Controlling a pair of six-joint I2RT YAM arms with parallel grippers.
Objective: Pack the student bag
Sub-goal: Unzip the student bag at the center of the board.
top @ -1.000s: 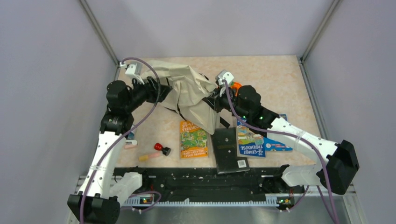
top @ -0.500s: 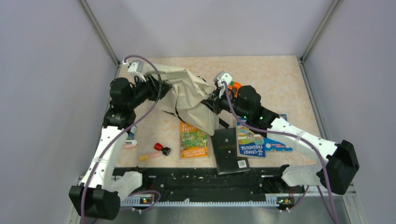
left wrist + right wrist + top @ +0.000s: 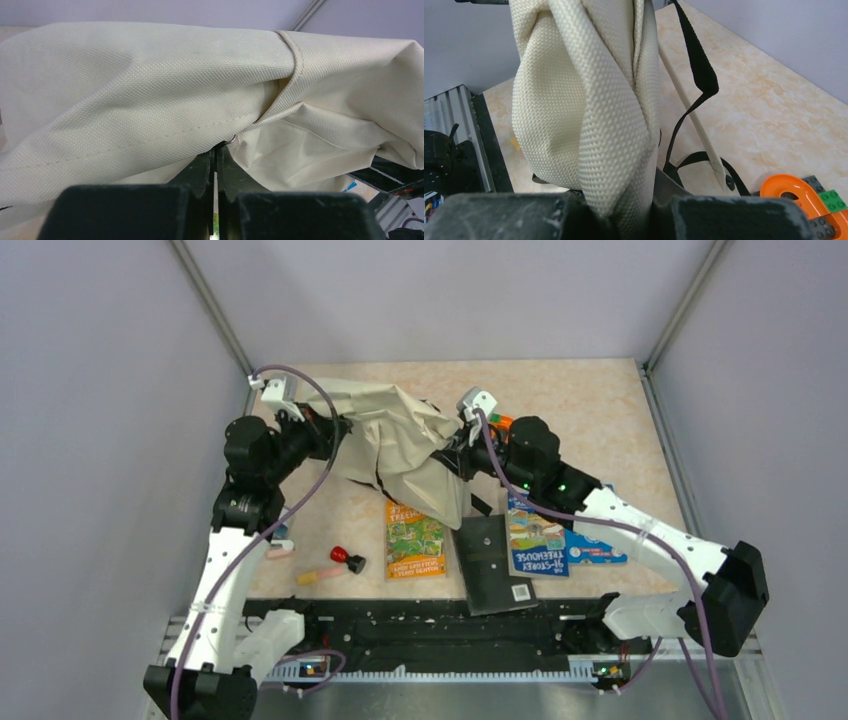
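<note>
The cream bag (image 3: 400, 445) sits crumpled at the far left-middle of the table (image 3: 600, 410), slung between both grippers. The right gripper (image 3: 624, 207) is clamped on a thick fold. The left gripper (image 3: 216, 155) is pressed closed at a seam. Its black straps (image 3: 696, 75) dangle.

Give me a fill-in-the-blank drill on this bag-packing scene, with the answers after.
A thick fold of the bag is pinched by the ____.
The left fingers are ____.
The black notebook lies between two ____.
The curved toy near the bag is ____.
Missing: right fingers; shut; books; orange.
</note>
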